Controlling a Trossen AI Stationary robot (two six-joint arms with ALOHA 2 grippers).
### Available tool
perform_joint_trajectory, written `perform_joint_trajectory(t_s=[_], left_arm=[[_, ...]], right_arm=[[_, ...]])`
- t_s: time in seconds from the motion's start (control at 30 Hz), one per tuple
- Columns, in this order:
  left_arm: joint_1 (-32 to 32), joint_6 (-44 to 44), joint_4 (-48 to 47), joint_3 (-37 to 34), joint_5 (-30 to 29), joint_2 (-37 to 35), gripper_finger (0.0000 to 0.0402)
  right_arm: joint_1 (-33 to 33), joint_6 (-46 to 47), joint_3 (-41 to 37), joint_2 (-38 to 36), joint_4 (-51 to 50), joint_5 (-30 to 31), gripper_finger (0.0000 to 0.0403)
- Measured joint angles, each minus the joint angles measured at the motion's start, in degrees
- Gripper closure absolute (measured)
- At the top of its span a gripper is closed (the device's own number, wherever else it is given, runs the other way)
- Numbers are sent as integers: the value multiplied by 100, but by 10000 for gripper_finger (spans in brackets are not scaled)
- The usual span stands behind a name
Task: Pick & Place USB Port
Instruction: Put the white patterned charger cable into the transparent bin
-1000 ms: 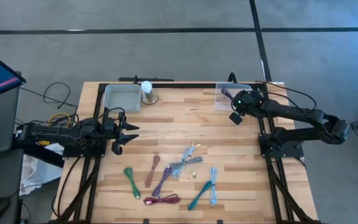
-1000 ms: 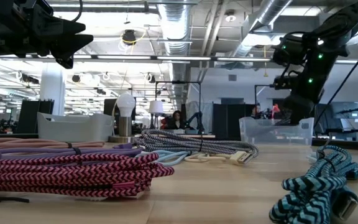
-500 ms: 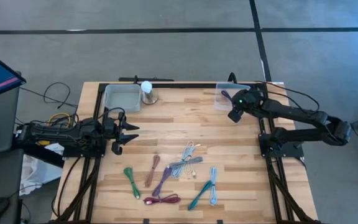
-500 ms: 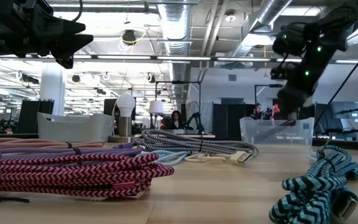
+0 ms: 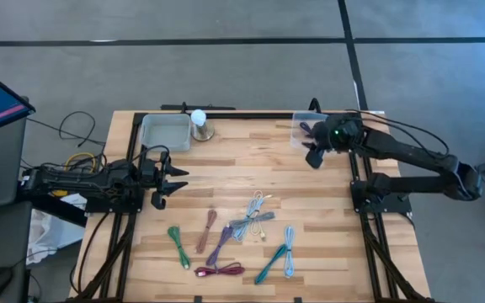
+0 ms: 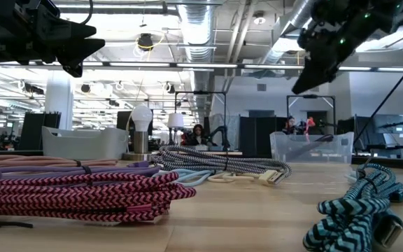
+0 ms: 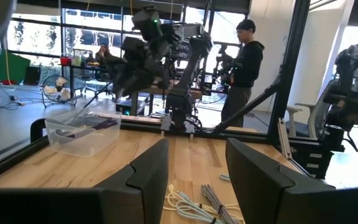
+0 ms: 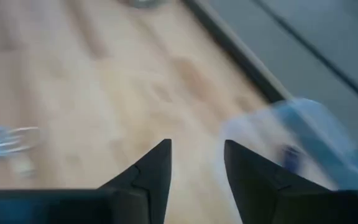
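Observation:
Several bundled USB cables lie on the near middle of the wooden table: green, brown, purple, magenta, white and grey, teal, light blue. A clear bin at the far right holds a dark purple cable. My right gripper hovers open and empty in the air just near of that bin, high above the table in the low view. My left gripper waits open at the table's left side.
A pale grey bin and a light bulb on its base stand at the far left. Bare wood lies between the bins and the cables. In the left wrist view a person stands in the room beyond the table.
My right gripper has risen well above the table beside the clear bin, tipping as it went and drifting slightly toward the table's left. Its fingers stay apart. The cables and the left arm have kept still.

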Motion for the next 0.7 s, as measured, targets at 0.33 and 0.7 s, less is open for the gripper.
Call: perform_joint_trajectory(t_s=[0.33,0.7], left_arm=[[0,0,0,-2,0,0,242],[2,0,2,0,0,-2,242]], right_arm=[[835,15,0,50,291,-394,281],[1704,317,7,729,1241,-847,268]])
